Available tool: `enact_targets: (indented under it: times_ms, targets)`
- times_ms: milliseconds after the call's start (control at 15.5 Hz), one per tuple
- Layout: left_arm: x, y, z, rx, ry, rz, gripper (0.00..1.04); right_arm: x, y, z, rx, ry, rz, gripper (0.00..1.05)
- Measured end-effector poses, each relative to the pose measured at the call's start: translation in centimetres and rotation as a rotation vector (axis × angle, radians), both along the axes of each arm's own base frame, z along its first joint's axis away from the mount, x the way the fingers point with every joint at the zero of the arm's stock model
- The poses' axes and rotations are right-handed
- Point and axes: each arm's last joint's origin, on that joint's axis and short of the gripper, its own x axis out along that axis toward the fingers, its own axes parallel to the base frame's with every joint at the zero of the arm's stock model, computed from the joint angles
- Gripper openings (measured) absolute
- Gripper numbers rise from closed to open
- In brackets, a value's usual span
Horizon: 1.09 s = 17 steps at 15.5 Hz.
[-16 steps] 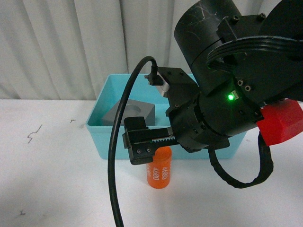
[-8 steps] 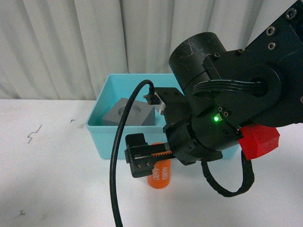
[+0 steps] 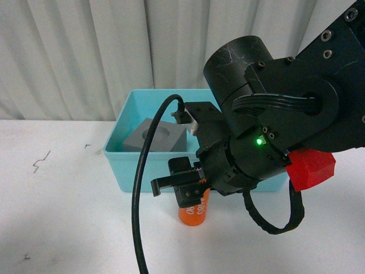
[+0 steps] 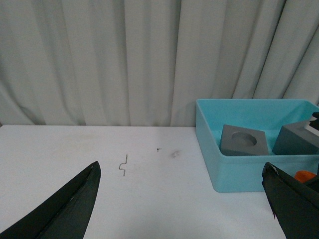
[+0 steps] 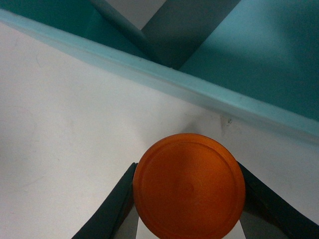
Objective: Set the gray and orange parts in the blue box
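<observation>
In the front view, the right gripper (image 3: pixel 191 191) was seen at lower centre of the frame, lowered over the orange cylinder (image 3: pixel 194 212), which stood upright on the white table (image 3: pixel 68 228) just in front of the blue box (image 3: pixel 128 165). In the right wrist view, the round orange top (image 5: pixel 188 184) was framed at the bottom centre by the two dark fingers (image 5: pixel 112 211), one on each side and touching its rim, so the cylinder was clamped between them.

Inside the box, the gray cube with the round recess (image 3: pixel 155 136) was seen in the upper middle of the front view. In the left wrist view, this cube (image 4: pixel 243 140) and a second gray cube (image 4: pixel 296 138) were both shown in the box at right.

The left gripper (image 4: pixel 182 209) was held wide apart over bare table, nothing between its fingers (image 4: pixel 65 206).
</observation>
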Motion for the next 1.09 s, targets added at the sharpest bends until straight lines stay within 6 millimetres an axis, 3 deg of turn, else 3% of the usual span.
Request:
enact_targets:
  times_ms: [322,386,450,515,772,1094]
  targets:
    - [0.0,0.0,0.0,0.000,0.000,0.000,0.98,-2.3,2.0,3.0,0.035,-0.064,0.108,0.48]
    - [0.0,0.0,0.0,0.000,0.000,0.000,0.98,-2.9,2.5,4.3,0.054,-0.094,0.140,0.47]
    - [0.0,0.0,0.0,0.000,0.000,0.000,0.98,-3.9,2.7,7.4,0.103,-0.148,0.187,0.47]
    - [0.0,0.0,0.0,0.000,0.000,0.000,0.98,-4.1,2.5,8.4,0.115,-0.171,0.194,0.47]
    - [0.0,0.0,0.0,0.000,0.000,0.000,0.98,-3.5,1.1,12.6,0.159,-0.250,0.181,0.47]
    - [0.0,0.0,0.0,0.000,0.000,0.000,0.98,-0.9,-2.2,13.7,0.154,-0.297,0.081,0.47]
